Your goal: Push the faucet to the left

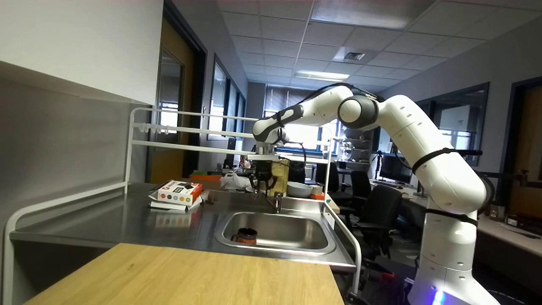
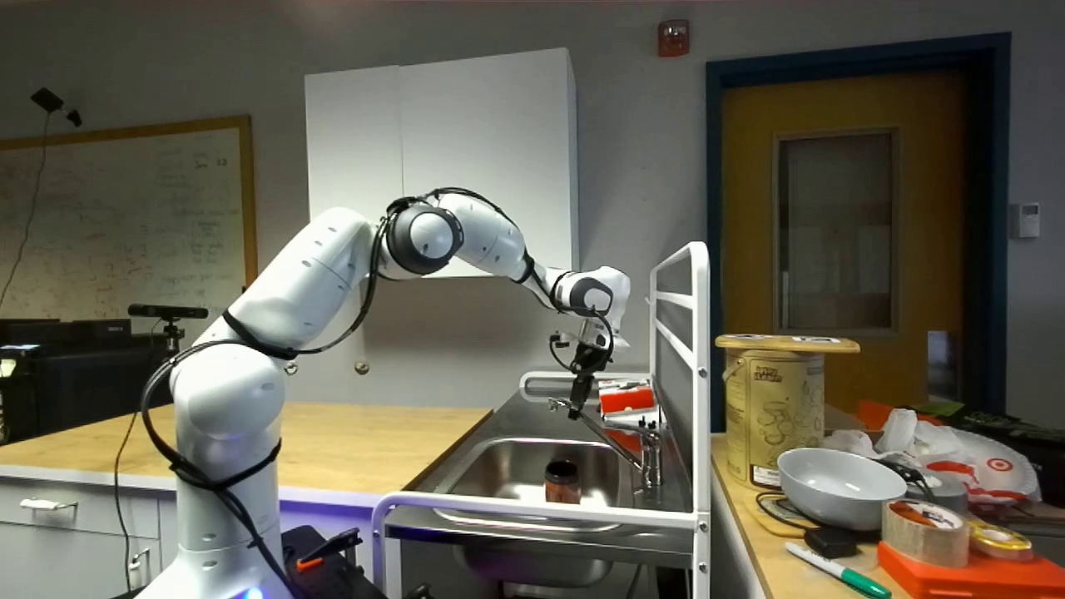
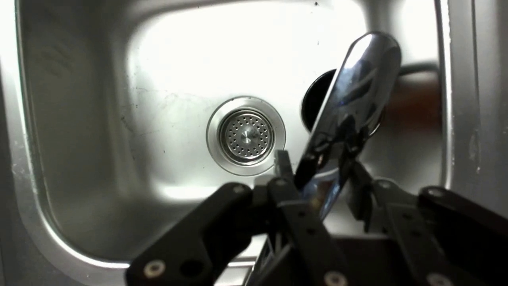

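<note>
The faucet is a slim shiny metal tap at the back rim of the sink. Its base and spout show in both exterior views (image 1: 277, 202) (image 2: 651, 462). In the wrist view the spout (image 3: 363, 75) runs from between my fingers up to the right, its rounded end over the mug. My gripper (image 3: 321, 178) is part closed with a finger on each side of the spout; both fingers appear to touch it. The gripper also shows above the faucet in both exterior views (image 1: 262, 192) (image 2: 576, 409). The lower spout is partly hidden by my fingers.
The steel sink basin (image 1: 332, 245) holds a dark and orange mug (image 2: 562, 482). The white rack rail (image 2: 703, 374) stands close behind the faucet and the arm. Boxes (image 1: 178, 192) lie on the counter. A tan canister (image 2: 774, 416) and bowl (image 2: 840, 491) stand beyond the rack.
</note>
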`<state>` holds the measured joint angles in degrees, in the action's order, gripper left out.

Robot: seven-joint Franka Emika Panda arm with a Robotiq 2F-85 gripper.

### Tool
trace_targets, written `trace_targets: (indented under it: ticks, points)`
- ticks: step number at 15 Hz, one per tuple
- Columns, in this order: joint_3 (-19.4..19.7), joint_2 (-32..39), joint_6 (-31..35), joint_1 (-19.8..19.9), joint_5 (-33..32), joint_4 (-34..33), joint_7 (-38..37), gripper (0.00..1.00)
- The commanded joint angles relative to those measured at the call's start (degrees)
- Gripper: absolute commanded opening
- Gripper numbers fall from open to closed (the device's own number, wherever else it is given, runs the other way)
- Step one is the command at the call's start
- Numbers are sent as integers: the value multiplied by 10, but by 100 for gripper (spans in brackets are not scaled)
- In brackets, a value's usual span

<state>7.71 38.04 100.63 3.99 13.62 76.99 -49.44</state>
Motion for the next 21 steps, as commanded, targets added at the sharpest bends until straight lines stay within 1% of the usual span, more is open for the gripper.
trace_targets:
  ticks: [1, 6, 11, 16, 17, 20, 21]
  points:
    - [-4, 48, -36, -2, -12, -77, -21, 10]
    - [-7, 117, -108, -2, -20, -183, -41, 9]
    - [-8, 164, -170, 3, -28, -273, -45, 9]
    - [-10, 195, -207, 10, -29, -335, -46, 9]
    - [-2, 199, -211, 6, -23, -342, -44, 9]
    - [-2, 210, -221, 7, -22, -364, -44, 9]
    - [-3, 213, -225, 8, -21, -369, -44, 23]
